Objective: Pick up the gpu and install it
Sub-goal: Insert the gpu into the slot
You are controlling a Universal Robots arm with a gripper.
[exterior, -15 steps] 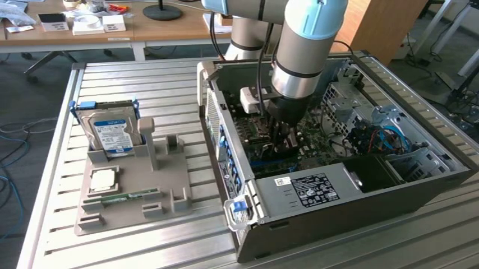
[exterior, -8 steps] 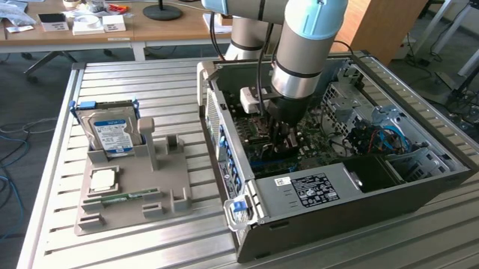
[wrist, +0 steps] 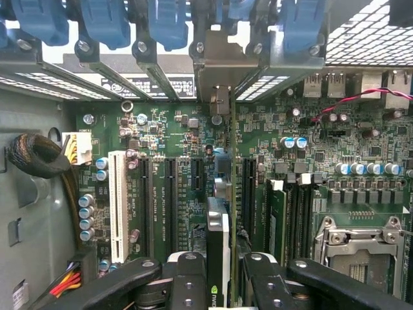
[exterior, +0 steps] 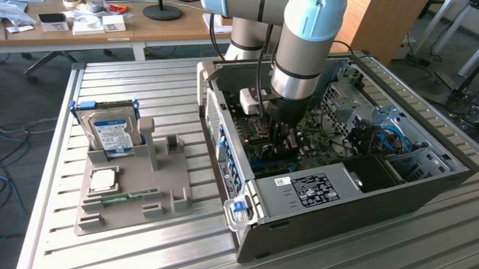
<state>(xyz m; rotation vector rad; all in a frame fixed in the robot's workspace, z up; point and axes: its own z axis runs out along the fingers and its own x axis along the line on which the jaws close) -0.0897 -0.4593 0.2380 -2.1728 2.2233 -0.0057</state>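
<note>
In the wrist view the gpu is seen edge-on, a thin card running from between my fingers toward the case's rear wall. Its silver end bracket stands in line with one rear slot opening, under the blue latches. My gripper is shut on the card, one black finger on each side of it. The card stands over the black slots of the green motherboard; I cannot tell whether it is seated. In the exterior view my gripper reaches down inside the open computer case.
A white slot, memory sticks and the CPU socket flank the card. A braided cable bundle lies at one side. On the exterior view's left, a grey fixture holds a hard drive, a chip and a memory stick.
</note>
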